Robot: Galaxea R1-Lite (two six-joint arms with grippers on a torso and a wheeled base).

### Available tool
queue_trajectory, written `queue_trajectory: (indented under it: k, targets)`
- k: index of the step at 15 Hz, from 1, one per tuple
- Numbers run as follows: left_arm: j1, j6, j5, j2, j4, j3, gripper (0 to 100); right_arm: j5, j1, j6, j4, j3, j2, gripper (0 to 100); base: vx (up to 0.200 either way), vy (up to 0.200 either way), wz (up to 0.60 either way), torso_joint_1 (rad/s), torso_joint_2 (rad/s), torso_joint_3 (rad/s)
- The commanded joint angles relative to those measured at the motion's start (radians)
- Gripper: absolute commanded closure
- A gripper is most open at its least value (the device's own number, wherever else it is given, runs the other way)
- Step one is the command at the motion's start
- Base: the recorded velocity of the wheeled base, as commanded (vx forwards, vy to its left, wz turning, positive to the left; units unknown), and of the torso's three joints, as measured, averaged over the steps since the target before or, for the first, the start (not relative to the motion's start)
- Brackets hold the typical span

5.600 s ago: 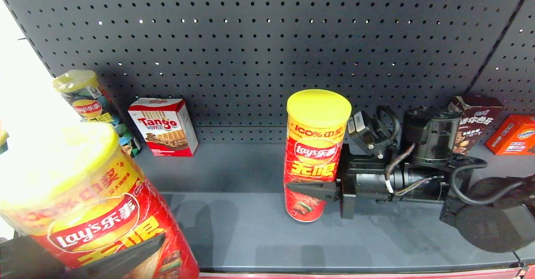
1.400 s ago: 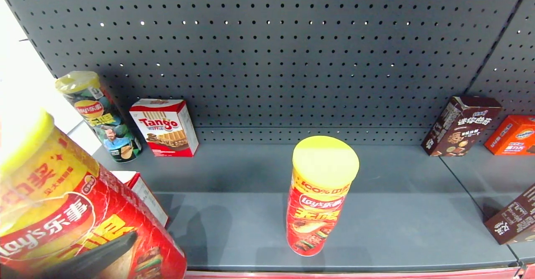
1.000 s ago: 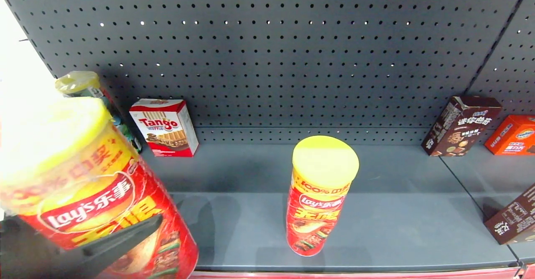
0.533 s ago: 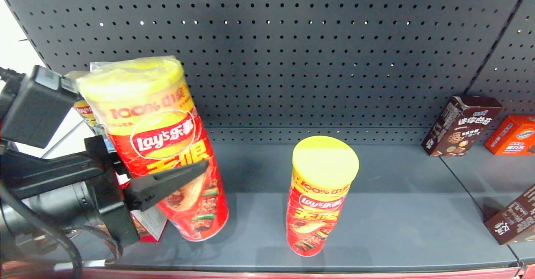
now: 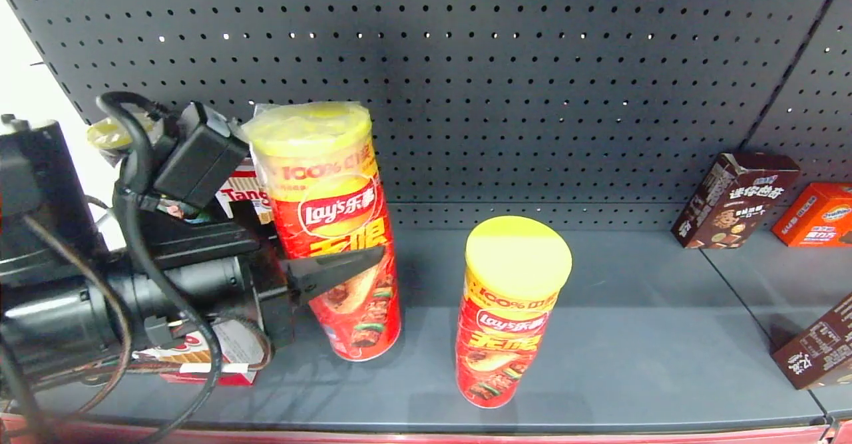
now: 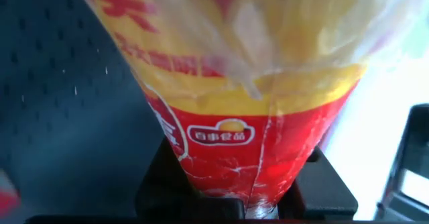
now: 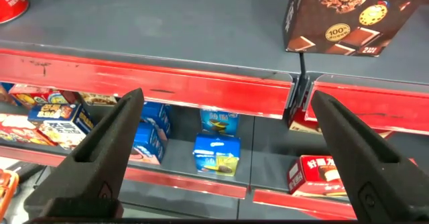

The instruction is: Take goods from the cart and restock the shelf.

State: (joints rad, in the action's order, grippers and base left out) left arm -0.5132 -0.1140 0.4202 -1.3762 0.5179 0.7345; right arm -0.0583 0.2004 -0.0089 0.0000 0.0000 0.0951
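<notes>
My left gripper [image 5: 353, 261] is clamped on the chip can [image 5: 329, 224], upright and low over the shelf [image 5: 632, 337] at 9 o'clock from the second can [image 5: 509, 317] already stocked, so I judge the rest of the carry, set-down and release are left; my right gripper [image 7: 228, 150] hangs empty, jaws apart.

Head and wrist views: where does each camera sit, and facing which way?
Head view: on the head, looking forward and down at the shelf; left arm shows, jaws shut on the held can.
Left wrist view: on that wrist, close on the held can, pegboard behind; jaws grip its lower part.
Right wrist view: on that wrist, facing the red shelf edge and lower shelves; open jaws frame it.
Shared: head and left wrist views both show the held can.
</notes>
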Motion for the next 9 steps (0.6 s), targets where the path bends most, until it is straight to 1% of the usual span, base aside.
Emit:
queue_trajectory:
  k: [1, 3, 4, 6, 7, 8, 9]
  targets:
    - [0.019, -0.009, 0.015, -0.118, 0.010, 0.088, 100, 0.000, 0.001, 0.000, 0.000, 0.000, 0.005, 0, 0.000, 0.000, 0.00, 0.000, 0.00, 0.000]
    - [0.018, -0.009, 0.017, -0.169, 0.010, 0.129, 100, 0.000, 0.001, 0.000, 0.000, 0.000, 0.005, 0, 0.000, 0.000, 0.00, 0.000, 0.00, 0.000]
    - [0.015, -0.010, 0.031, -0.184, 0.014, 0.137, 100, 0.000, 0.001, 0.000, 0.000, 0.000, 0.005, 0, 0.000, 0.000, 0.00, 0.000, 0.00, 0.000]
    - [0.019, -0.012, 0.084, -0.207, 0.039, 0.140, 100, 0.000, 0.001, 0.000, 0.000, 0.000, 0.005, 0, 0.000, 0.000, 0.00, 0.000, 0.00, 0.000]
    - [0.019, -0.013, 0.098, -0.238, 0.060, 0.151, 100, 0.000, 0.001, 0.000, 0.000, 0.000, 0.005, 0, 0.000, 0.000, 0.00, 0.000, 0.00, 0.000]
    - [0.021, -0.019, 0.098, -0.248, 0.068, 0.158, 100, 0.000, 0.001, 0.000, 0.000, 0.000, 0.005, 0, 0.000, 0.000, 0.00, 0.000, 0.00, 0.000]
    - [0.022, -0.041, 0.098, -0.297, 0.096, 0.192, 100, 0.000, 0.001, 0.000, 0.000, 0.000, 0.005, 0, 0.000, 0.000, 0.00, 0.000, 0.00, 0.000]
